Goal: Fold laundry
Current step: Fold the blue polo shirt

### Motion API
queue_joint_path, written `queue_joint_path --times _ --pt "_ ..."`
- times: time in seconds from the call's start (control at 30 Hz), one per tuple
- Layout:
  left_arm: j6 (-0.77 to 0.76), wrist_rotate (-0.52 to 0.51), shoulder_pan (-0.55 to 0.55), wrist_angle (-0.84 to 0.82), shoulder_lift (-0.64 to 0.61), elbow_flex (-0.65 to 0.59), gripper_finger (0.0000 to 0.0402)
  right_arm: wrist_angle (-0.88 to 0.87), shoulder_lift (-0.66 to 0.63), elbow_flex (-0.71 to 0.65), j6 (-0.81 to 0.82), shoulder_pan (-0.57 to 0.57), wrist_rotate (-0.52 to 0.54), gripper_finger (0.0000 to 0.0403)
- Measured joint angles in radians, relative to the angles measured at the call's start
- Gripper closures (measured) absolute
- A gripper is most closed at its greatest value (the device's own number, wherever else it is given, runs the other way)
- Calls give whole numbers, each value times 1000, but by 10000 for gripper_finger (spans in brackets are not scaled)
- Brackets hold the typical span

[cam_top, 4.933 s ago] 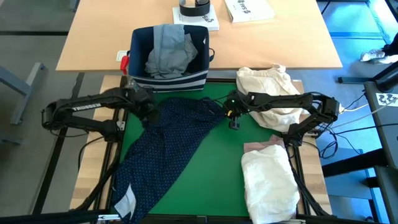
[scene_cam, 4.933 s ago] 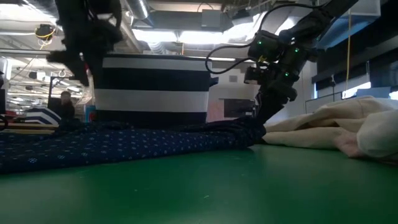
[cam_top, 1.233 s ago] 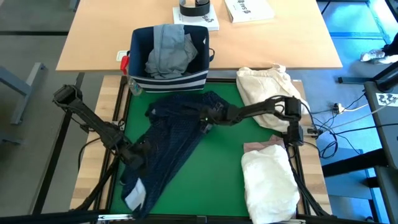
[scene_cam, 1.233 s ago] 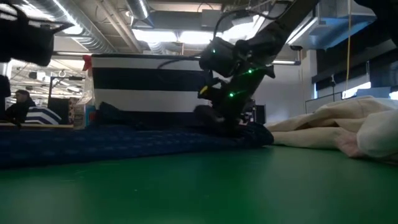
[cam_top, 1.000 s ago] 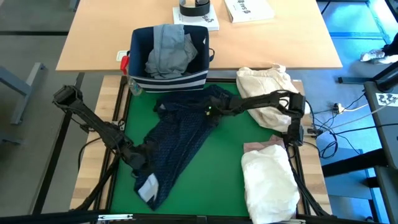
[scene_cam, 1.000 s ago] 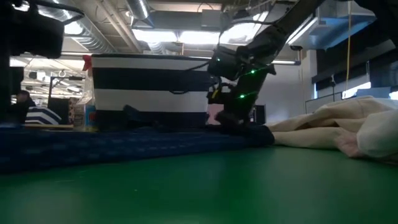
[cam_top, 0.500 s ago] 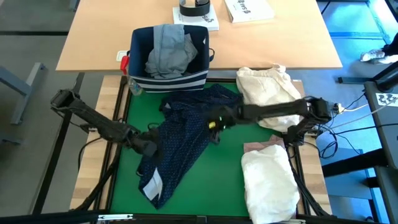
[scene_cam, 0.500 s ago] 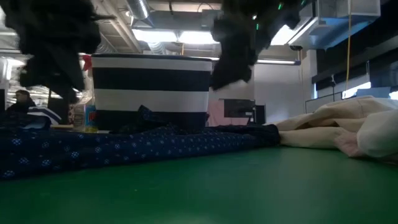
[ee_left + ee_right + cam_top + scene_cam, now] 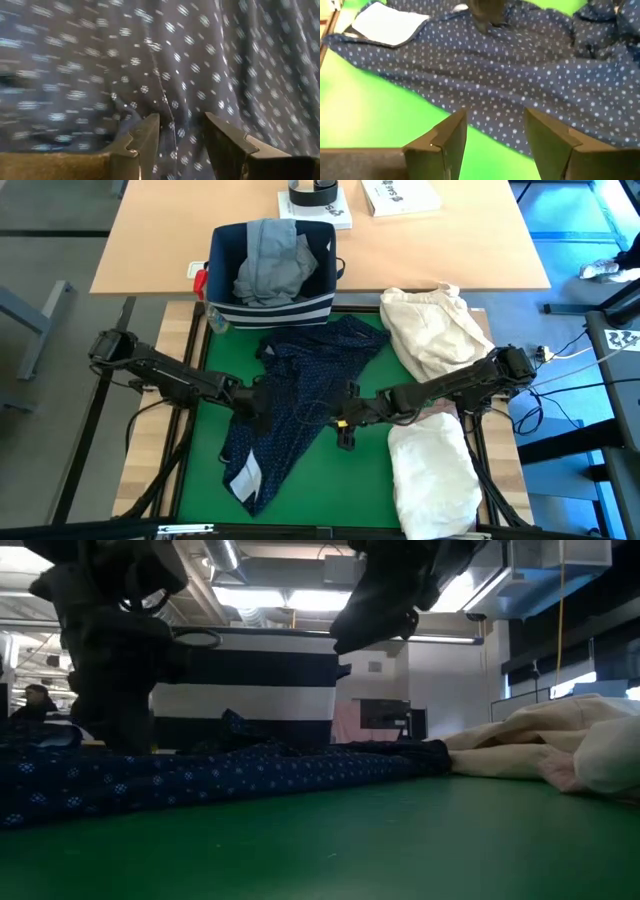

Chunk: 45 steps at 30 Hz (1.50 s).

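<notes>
High cam angled down, low cam at mat level, wrist cams close — all share navy dotted shirt (image 9: 300,395).

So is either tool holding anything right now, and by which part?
Nothing is held. Both the left tool and the right tool stand open over the navy dotted shirt.

Even, bright light over the tabletop (image 9: 360,470) from above — soft shadows only, no glare on the green. Down low it's another story: ceiling strips (image 9: 290,598) blaze behind, both arms drop to black silhouettes, and the near mat smears out of focus. Left wrist view — dim, the dotted shirt (image 9: 210,60) streaked with motion blur toward one side. Right wrist view is brightly lit, green almost neon, its fingers (image 9: 447,140) soft.
</notes>
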Motion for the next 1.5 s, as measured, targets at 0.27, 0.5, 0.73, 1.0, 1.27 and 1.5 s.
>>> queue_joint_path --times 0.27,0.5,0.73,1.0,1.27,1.5 --pt "40 79 -3 13 -6 1 362 -7 0 0 1 4 63 207" --pt "-17 117 -42 -121 -150 137 394 -18 0 0 1 4 64 207" --pt "-141 -48 -108 -571 -243 251 394 -14 0 0 1 4 64 207" --pt "-142 -44 -109 -577 -244 156 376 -11 0 0 27 4 77 207" --pt "-96 142 -61 -565 -252 208 283 -10 0 0 30 4 82 207" --pt "-120 176 -255 -587 -264 252 246 -7 0 0 83 4 83 207"
